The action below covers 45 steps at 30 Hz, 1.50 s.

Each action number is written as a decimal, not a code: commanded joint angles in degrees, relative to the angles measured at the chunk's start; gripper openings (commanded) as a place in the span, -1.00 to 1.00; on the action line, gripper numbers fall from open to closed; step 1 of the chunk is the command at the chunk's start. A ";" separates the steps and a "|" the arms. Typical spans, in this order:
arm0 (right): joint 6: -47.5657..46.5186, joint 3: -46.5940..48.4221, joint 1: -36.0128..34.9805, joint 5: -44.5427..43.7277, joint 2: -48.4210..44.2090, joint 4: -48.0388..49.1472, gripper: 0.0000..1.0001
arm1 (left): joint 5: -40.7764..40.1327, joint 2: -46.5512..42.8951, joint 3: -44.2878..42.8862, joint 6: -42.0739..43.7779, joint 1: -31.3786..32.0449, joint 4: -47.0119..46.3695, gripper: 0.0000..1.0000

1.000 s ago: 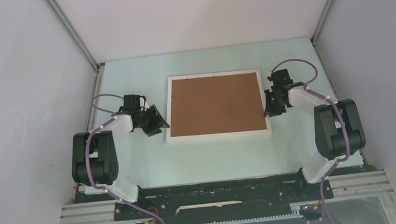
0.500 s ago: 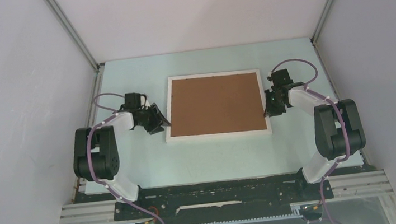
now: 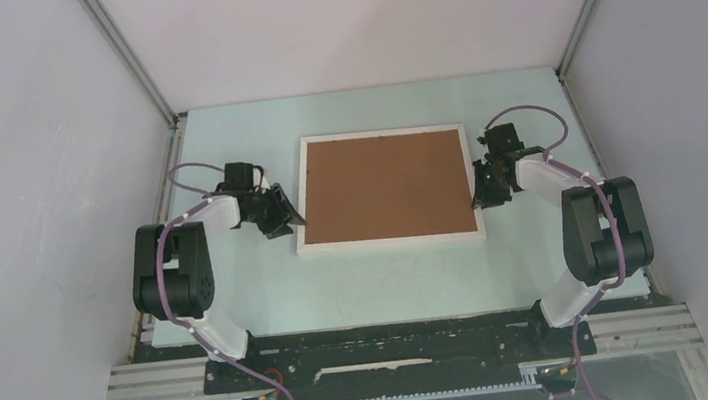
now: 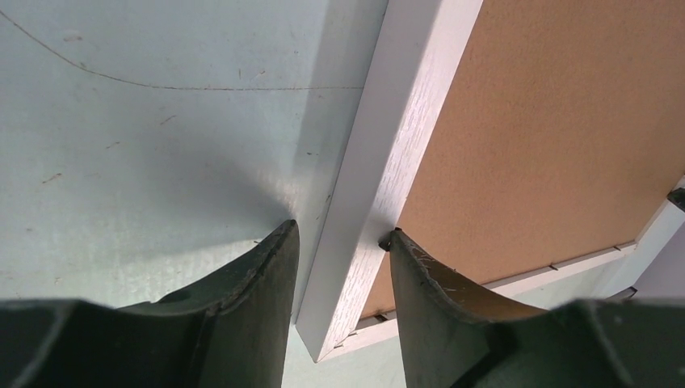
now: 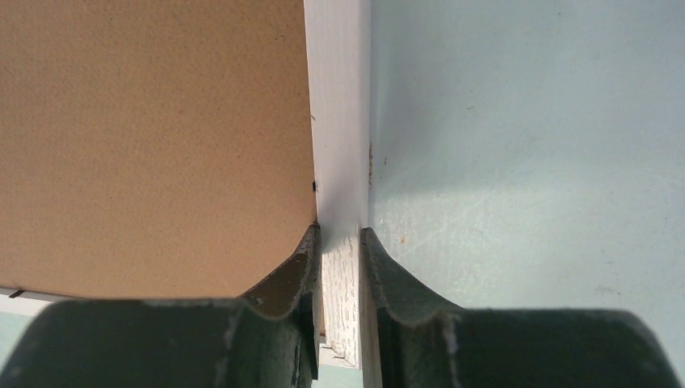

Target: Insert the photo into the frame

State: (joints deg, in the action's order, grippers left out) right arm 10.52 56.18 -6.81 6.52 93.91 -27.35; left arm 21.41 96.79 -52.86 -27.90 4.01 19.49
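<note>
Right wrist: grained white frame, fibrous board.

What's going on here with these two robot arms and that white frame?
Two arms are working on the frame, which lies face down on the table with the brown backing board sitting in it. The right gripper is pinched on the frame's right rail. The left gripper straddles the left rail near a corner, jaws apart, not clamped. The photo is not in view, so I cannot tell whether it is inside.
</note>
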 commanded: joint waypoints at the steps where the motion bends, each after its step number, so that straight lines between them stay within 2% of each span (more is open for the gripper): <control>1: 0.20 -0.64 -1.37 2.88 -1.06 -0.86 -1.00 | -4.87 2.58 -2.86 1.71 1.53 0.58 0.04; 10: 0.20 -0.64 -1.48 2.97 -1.13 -0.70 -1.00 | -10.82 4.63 -6.58 4.06 4.06 5.77 0.01; 15: 0.19 -0.62 -1.54 2.97 -1.15 -0.68 -1.00 | -16.93 5.88 -9.25 5.31 7.88 8.43 0.00; 19: 0.15 -0.64 -1.63 3.14 -1.28 -0.73 -1.00 | -18.89 7.75 -11.19 5.20 10.04 9.14 0.00; 34: 0.18 -0.60 -1.89 3.47 -1.38 -0.55 -1.00 | -28.63 17.96 -24.86 11.40 16.74 21.93 -0.03; 36: 0.35 -0.59 -1.89 2.89 -1.35 -0.83 -1.00 | -29.59 15.83 -25.54 11.62 16.90 22.56 0.06; 40: 1.82 -0.64 -1.76 3.04 -0.74 -1.25 -1.00 | -30.56 3.11 -24.33 11.07 16.53 24.03 0.36; 43: 4.36 -1.26 -0.66 1.32 -0.45 -0.74 -1.00 | -29.41 -7.19 -18.38 6.33 15.86 23.36 0.52; 45: 7.01 -3.34 1.34 0.79 -2.13 1.35 -1.00 | -26.21 -13.65 -11.57 -0.80 15.77 21.11 0.73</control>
State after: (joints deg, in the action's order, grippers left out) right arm 11.94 55.94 -6.90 6.02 93.80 -27.22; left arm -6.35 97.76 -72.60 -19.40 20.25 42.15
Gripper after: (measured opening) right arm 0.246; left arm 0.800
